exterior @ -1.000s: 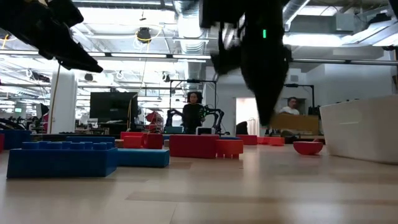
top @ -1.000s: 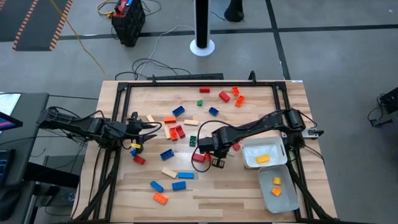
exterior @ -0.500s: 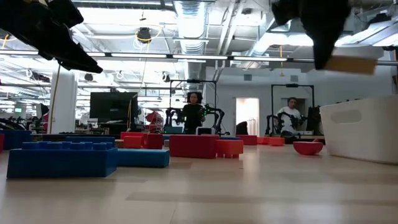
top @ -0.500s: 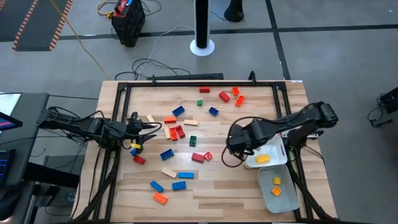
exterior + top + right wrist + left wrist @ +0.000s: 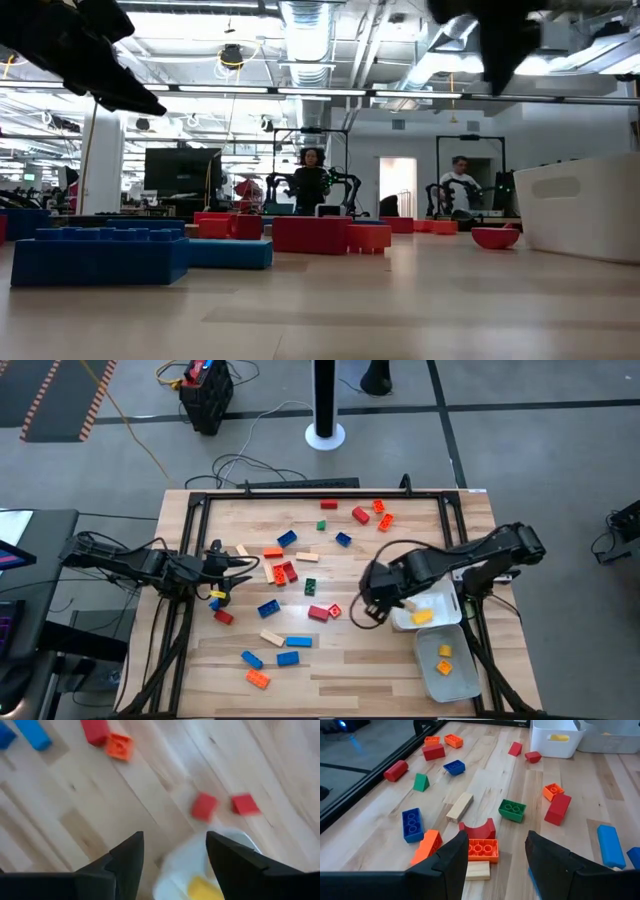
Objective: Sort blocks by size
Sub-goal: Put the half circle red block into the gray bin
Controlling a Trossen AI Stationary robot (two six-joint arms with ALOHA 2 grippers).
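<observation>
Many coloured blocks lie scattered flat on the wooden table (image 5: pixel 330 660), among them a red one (image 5: pixel 318 612), a green one (image 5: pixel 311 587) and a blue one (image 5: pixel 267 608). My right gripper (image 5: pixel 368 610) (image 5: pixel 172 865) hangs open above the left rim of the upper white tray (image 5: pixel 440 600) (image 5: pixel 187 857), with nothing between its fingers. A yellow block (image 5: pixel 422 616) (image 5: pixel 200 887) lies in that tray. My left gripper (image 5: pixel 235 572) (image 5: pixel 495 865) stands open above the table's left part, over an orange block (image 5: pixel 482 849) and a tan one (image 5: pixel 477 870).
A second white tray (image 5: pixel 462 678) near the front right holds small orange and yellow blocks. Two small red blocks (image 5: pixel 204 806) lie on the table just beside the upper tray. A black frame (image 5: pixel 300 495) runs round the table. People stand in the room beyond.
My right gripper has risen from the table's middle and gone toward the right edge to the upper tray's rim, carrying a tan block below its fingers. That block still shows at the fingertips now, just let go.
</observation>
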